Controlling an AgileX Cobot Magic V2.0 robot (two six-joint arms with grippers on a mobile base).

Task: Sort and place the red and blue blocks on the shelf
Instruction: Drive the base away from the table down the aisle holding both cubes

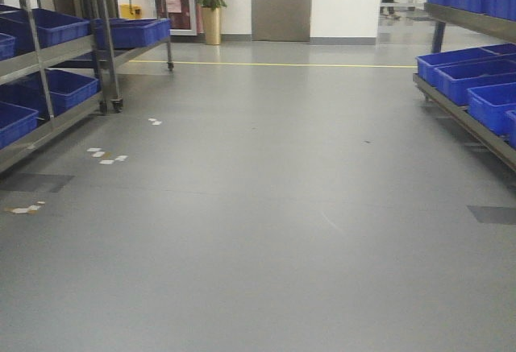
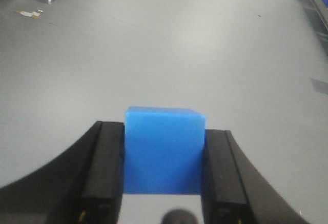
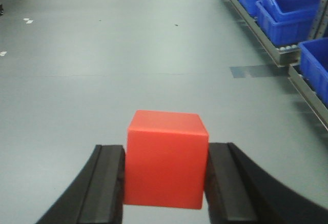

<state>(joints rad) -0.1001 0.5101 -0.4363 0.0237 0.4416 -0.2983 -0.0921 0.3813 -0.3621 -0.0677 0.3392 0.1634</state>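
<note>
In the left wrist view a bright blue block (image 2: 164,149) is clamped between the black fingers (image 2: 108,167) of my left gripper (image 2: 164,155), held above the grey floor. The right wrist view shows a bright red block (image 3: 166,157) pinched the same way by my right gripper (image 3: 165,170). Steel shelf racks (image 1: 463,118) carrying blue bins run along the right of the front view, and another shelf rack (image 1: 48,118) lines the left. The right rack's rail (image 3: 266,37) also shows in the right wrist view. Neither gripper appears in the front view.
Large blue bins (image 1: 476,78) fill the right rack and more blue bins (image 1: 48,26) fill the left one. Bits of tape (image 1: 105,156) mark the floor at the left. A yellow line (image 1: 274,64), a potted plant (image 1: 211,10) and a door (image 1: 280,2) lie far ahead.
</note>
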